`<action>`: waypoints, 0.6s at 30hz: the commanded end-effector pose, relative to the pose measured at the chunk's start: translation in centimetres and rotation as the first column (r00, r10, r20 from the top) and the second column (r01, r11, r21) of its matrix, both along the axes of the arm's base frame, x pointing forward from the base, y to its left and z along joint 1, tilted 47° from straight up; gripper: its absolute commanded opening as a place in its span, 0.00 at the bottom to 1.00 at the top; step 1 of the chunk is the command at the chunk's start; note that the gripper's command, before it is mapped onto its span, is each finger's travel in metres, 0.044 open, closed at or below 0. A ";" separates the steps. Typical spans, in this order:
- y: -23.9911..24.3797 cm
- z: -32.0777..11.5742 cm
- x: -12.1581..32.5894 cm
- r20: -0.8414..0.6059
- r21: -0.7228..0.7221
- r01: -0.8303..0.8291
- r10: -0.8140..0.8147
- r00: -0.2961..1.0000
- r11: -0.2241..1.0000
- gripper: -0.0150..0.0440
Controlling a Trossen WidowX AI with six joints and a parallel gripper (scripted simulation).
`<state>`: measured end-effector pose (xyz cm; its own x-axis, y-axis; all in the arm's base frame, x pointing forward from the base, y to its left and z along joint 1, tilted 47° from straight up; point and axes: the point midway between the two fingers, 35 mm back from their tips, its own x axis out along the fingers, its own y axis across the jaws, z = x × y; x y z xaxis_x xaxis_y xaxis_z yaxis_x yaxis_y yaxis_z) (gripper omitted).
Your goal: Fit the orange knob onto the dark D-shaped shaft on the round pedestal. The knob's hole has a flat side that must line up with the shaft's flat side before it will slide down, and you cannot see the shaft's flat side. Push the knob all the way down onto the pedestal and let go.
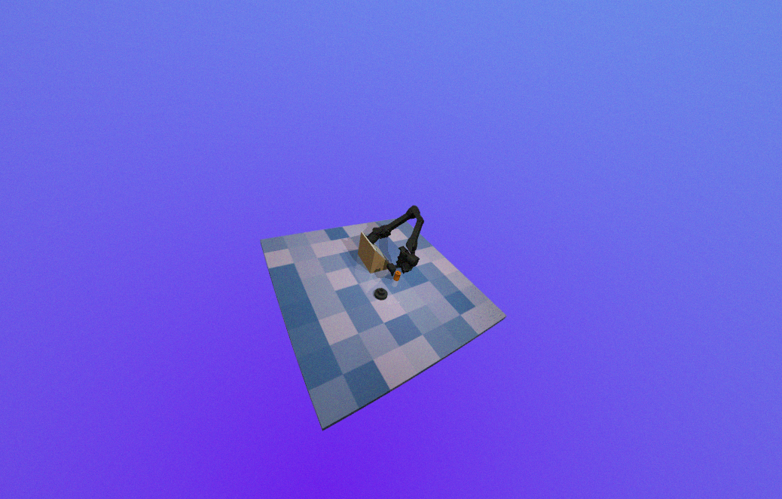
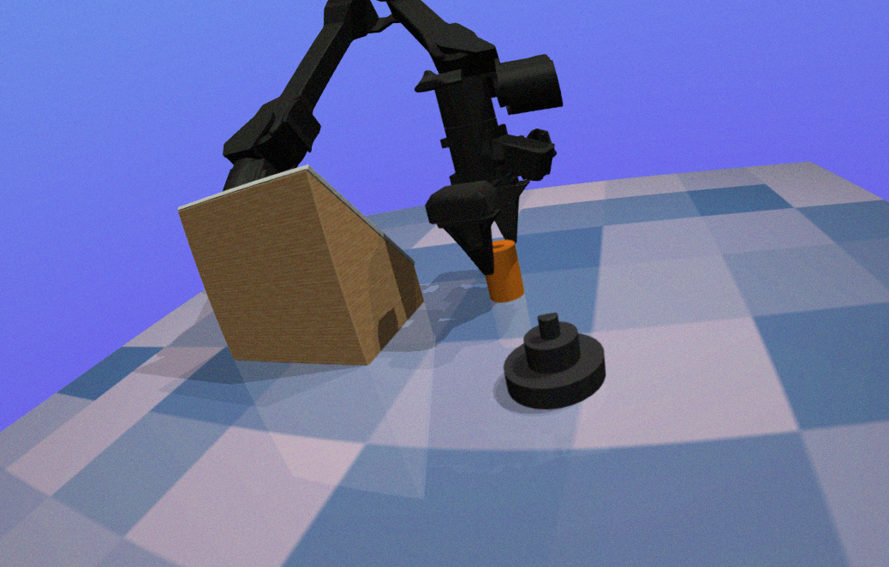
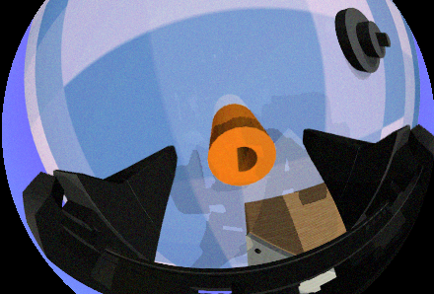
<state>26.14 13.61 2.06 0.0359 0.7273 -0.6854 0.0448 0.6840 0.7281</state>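
The orange knob point(image 1: 396, 276) point(image 2: 507, 283) point(image 3: 223, 160) stands upright on the table. The wrist view shows the D-shaped hole in its top, with the flat side at the left of the hole. My gripper point(image 2: 500, 257) point(image 3: 242, 144) is open, its fingers on either side of the knob near its top, with gaps to both sides in the wrist view. The dark round pedestal point(image 1: 380, 295) point(image 2: 553, 391) point(image 3: 348, 42) stands a short way off, at the upper right in the wrist view. Its shaft point(image 2: 548, 326) point(image 3: 383, 39) is bare; its flat side cannot be made out.
A wooden block with a sloping top point(image 1: 370, 254) point(image 2: 279, 281) point(image 3: 318, 217) stands close to the knob, between it and the arm's base. The checkered table point(image 1: 406, 365) point(image 2: 681, 507) ends in open edges all round.
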 end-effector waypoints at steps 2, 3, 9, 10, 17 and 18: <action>0.6 -0.6 -0.1 -0.005 -0.003 0.003 -0.003 1.000 1.000 1.00; 0.7 -0.7 -0.1 -0.005 -0.002 0.003 -0.003 1.000 1.000 1.00; 1.4 -1.4 -0.1 -0.005 0.000 0.004 -0.004 1.000 1.000 1.00; 1.6 -1.5 -0.1 -0.005 0.000 0.004 -0.004 1.000 1.000 1.00; 2.4 -2.2 -0.1 -0.006 0.004 0.006 -0.006 1.000 1.000 1.00; 2.5 -2.3 -0.2 -0.006 0.004 0.006 -0.006 1.000 1.000 1.00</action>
<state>26.11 15.81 0.19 0.0375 0.7313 -0.6810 0.0473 0.6794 0.7322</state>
